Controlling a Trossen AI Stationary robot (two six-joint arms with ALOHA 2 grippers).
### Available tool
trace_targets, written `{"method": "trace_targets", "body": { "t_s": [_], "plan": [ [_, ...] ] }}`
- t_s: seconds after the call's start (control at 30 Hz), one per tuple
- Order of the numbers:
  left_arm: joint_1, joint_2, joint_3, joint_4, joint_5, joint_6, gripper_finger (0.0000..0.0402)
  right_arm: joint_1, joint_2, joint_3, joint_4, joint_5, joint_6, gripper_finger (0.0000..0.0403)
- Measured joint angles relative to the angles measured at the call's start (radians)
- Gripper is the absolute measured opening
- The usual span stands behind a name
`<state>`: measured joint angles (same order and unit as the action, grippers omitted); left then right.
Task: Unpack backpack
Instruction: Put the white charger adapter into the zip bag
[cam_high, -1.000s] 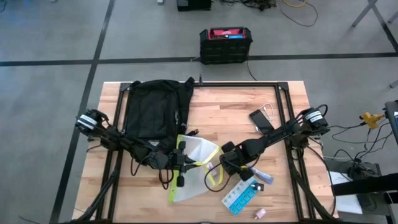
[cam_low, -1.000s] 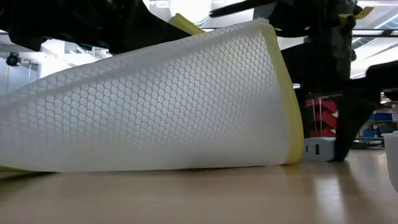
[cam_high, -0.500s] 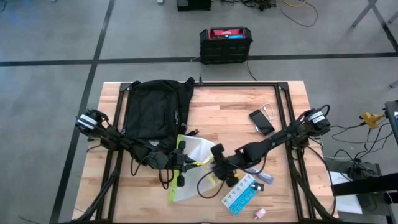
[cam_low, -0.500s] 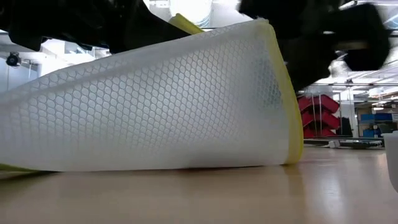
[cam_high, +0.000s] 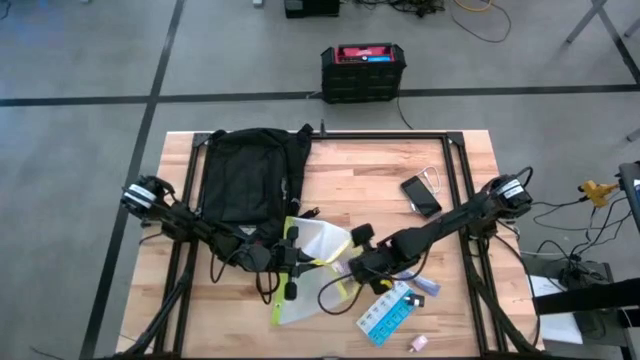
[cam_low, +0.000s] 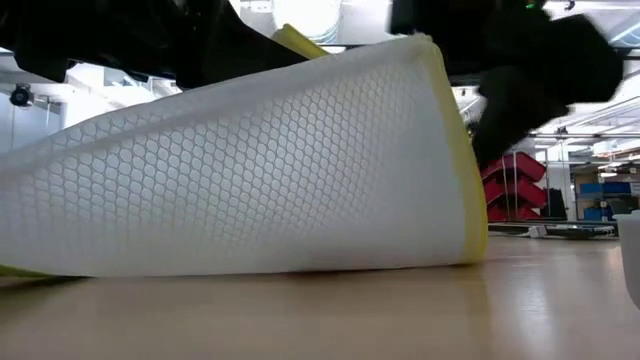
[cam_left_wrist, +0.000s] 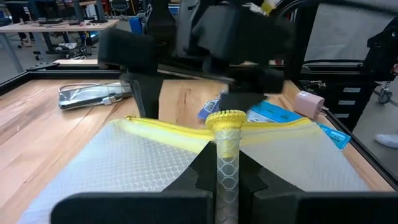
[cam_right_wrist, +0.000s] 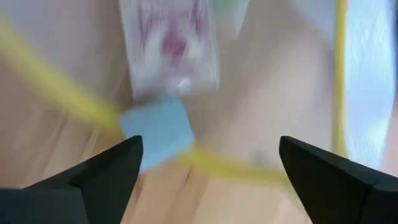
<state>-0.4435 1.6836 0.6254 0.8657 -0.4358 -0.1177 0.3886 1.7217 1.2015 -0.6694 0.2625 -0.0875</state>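
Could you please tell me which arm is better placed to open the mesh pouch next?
The right, probably: its open gripper hovers by the mesh pouch, while the left gripper is shut on its edge.

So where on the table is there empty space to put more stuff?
Bare wood lies between the backpack and the phone, along the far edge. The near-left corner beside the mesh pouch looks free too. It is crowded near the right claw and the blue pill pack.
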Motion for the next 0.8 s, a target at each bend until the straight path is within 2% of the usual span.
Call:
{"method": "trace_targets", "body": {
  "t_s": [0.07,0.13,0.3,0.4,0.5,0.57,0.67,0.7,0.8],
  "plan": [
    [0.0,0.0,0.0,-0.001,0.0,0.0,0.0,0.018,-0.008,0.015,-0.106,-0.001,0.053,0.0346],
    [0.0,0.0,0.0,-0.003,0.0,0.002,0.0,0.036,-0.014,0.015,-0.138,-0.025,0.081,0.0339],
    [0.0,0.0,0.0,-0.006,0.0,0.002,0.0,0.07,-0.007,-0.028,-0.076,-0.128,0.099,0.0323],
    [-0.003,0.0,0.0,-0.011,0.0,-0.017,0.0,0.077,-0.006,-0.064,-0.05,-0.174,0.136,0.0295],
    [-0.005,0.0,0.0,-0.018,0.0,-0.02,0.0,0.076,-0.006,-0.091,-0.013,-0.193,0.153,0.0232],
    [-0.005,0.0,0.0,-0.019,0.0,-0.013,0.0,0.076,-0.006,-0.105,-0.006,-0.193,0.145,0.0166],
    [-0.005,0.0,0.0,-0.017,0.0,-0.001,0.0,0.076,-0.005,-0.116,0.014,-0.192,0.088,0.0046],
    [-0.005,0.0,0.0,-0.018,0.0,-0.001,0.0,0.076,-0.005,-0.117,0.017,-0.193,0.066,0.0024],
    [-0.005,0.0,0.0,-0.018,0.0,-0.004,0.0,0.076,-0.004,-0.117,0.06,-0.219,0.027,0.0018]
  ]
}}
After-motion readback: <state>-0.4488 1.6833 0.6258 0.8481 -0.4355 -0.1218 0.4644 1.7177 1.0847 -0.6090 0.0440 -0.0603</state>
